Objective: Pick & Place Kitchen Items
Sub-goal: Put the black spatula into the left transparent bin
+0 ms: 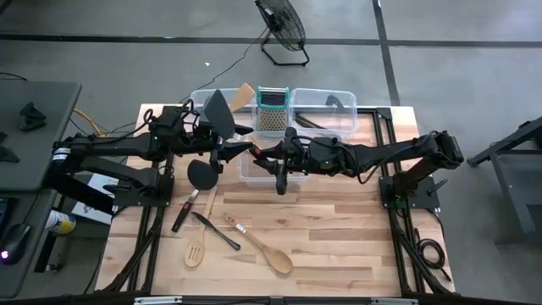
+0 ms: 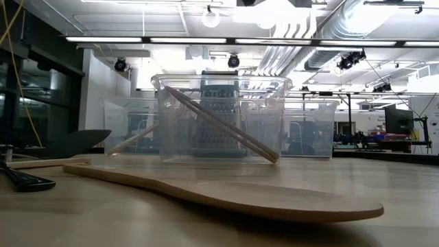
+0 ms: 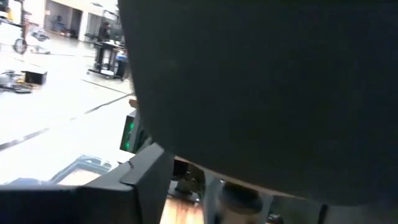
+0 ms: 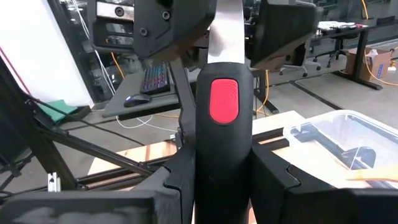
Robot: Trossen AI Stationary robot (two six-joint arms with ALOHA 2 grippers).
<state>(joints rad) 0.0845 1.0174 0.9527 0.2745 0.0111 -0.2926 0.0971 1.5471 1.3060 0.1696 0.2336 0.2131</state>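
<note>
From above, my right hand [image 1: 280, 174] pinches a black-handled tool [image 1: 281, 182] over the slatted wooden surface [image 1: 339, 237]; my left hand [image 1: 222, 152] is still open, closing near the tool's black turner [image 1: 220, 114] head. At surface level, a smooth wooden spatula [image 2: 226, 195] lies nearest. My right wrist shows the tool's red thumb-pad.

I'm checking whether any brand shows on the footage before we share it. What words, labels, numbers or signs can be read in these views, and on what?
None can be read.
red oval pad on the black-handled tool held in the right gripper: faint ridges only, no letters.
box grater: no legible marking.
clear bins: no label visible.
Room equipment behind the table: too small and blurred to read.
</note>
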